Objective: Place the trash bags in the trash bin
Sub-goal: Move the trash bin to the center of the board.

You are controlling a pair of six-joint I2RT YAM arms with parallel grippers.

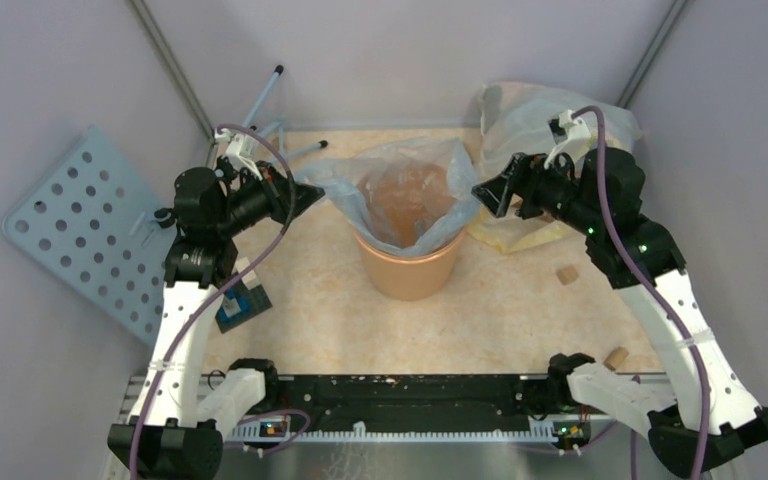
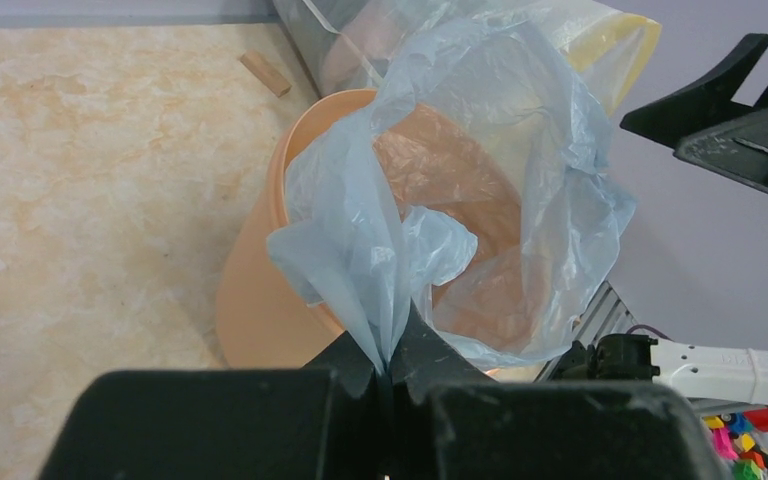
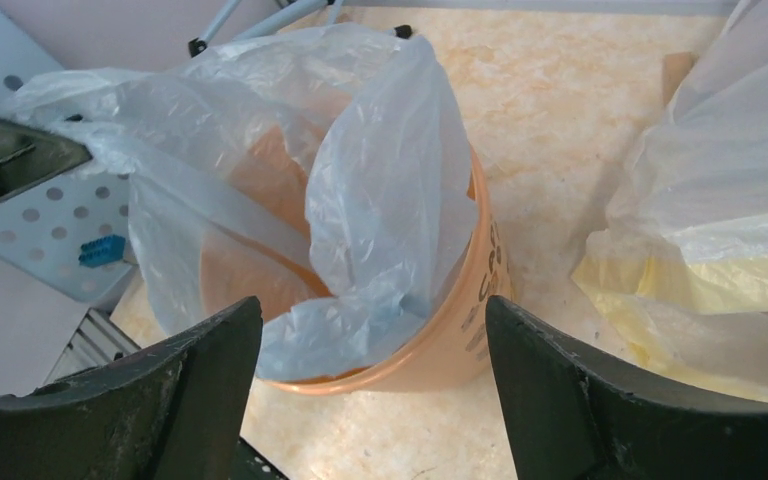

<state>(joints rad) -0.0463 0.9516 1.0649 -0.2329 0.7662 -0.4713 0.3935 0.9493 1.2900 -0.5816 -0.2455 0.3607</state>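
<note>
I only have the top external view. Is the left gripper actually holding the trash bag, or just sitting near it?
Observer: The left wrist view shows the left gripper shut on a bunched edge of the trash bag.
Operator: And the other arm?
Observer: The right gripper is open, fingers wide apart, holding nothing.
Operator: Is the bag over the rim on that side?
Observer: No, the trash bin shows a bare rim there; the bag hangs inside.

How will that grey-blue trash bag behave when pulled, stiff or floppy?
Probably floppy: the trash bag bunches into folds where the left tool pinches it. Likely light: the orange bin shows through it. A hard tug might tear it.
</note>
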